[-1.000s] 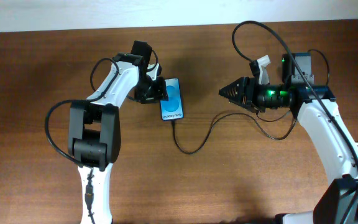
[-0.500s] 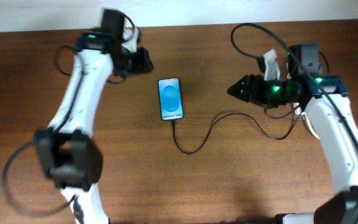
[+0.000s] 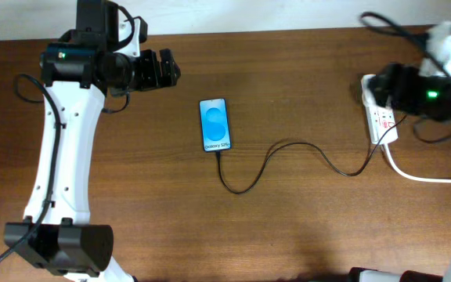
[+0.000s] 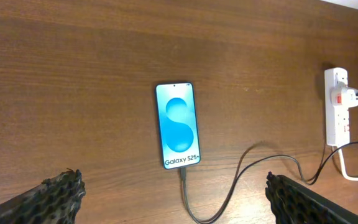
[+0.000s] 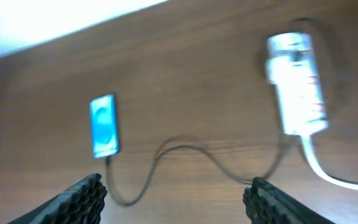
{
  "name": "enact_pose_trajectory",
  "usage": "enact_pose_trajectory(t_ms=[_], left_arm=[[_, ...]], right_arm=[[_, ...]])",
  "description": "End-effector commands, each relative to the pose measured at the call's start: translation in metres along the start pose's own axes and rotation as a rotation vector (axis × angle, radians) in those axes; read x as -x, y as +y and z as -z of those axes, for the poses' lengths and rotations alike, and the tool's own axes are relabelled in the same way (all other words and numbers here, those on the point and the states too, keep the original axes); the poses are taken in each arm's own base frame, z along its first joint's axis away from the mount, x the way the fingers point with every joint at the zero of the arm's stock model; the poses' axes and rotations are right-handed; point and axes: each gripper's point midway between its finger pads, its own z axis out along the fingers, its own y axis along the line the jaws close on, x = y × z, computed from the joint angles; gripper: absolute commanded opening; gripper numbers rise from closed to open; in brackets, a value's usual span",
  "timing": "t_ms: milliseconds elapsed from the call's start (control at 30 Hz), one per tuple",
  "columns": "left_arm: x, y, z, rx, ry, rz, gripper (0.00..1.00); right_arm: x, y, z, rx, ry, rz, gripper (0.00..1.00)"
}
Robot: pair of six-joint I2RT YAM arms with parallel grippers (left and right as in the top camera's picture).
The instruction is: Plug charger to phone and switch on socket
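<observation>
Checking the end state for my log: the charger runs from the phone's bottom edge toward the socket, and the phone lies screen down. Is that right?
Not quite. The phone lies screen up, not down: the left wrist view shows its lit blue screen. The rest holds: the charger runs from the phone's bottom edge toward the socket.

Even bright light; heavy motion blur over socket (image 5: 296, 87), right wrist view.
</observation>
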Motion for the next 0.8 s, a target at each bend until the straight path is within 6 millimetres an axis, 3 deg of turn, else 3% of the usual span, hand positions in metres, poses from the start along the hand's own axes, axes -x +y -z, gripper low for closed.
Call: enact_pose_trajectory(t_ms=[0, 267, 433, 500, 633, 767], left_arm=[[-0.001, 0.004, 0.002, 0.011, -0.003, -0.005, 0.99], [-0.001, 0.004, 0.002, 0.010, -0.003, -0.004, 0.99], [-0.001, 0.004, 0.002, 0.010, -0.003, -0.005, 0.99], [-0.001, 0.004, 0.002, 0.010, -0.003, -0.005, 0.99], [-0.001, 0.004, 0.002, 0.011, -0.003, -0.004, 0.99], [-0.001, 0.004, 0.002, 0.010, -0.003, -0.004, 0.99]], right_arm=[[0.007, -0.039, 0.024, -0.104, -0.066, -0.068, 0.76], [0.011, -0.122, 0.049, -0.261, -0.132, -0.273, 0.84], [0.007, -0.177, 0.041, -0.325, -0.100, -0.398, 0.85], [0.007, -0.192, 0.031, -0.331, -0.076, -0.425, 0.85], [0.003, -0.229, -0.017, -0.324, 0.025, -0.511, 0.84], [0.001, -0.244, -0.063, -0.237, 0.097, -0.564, 0.84]])
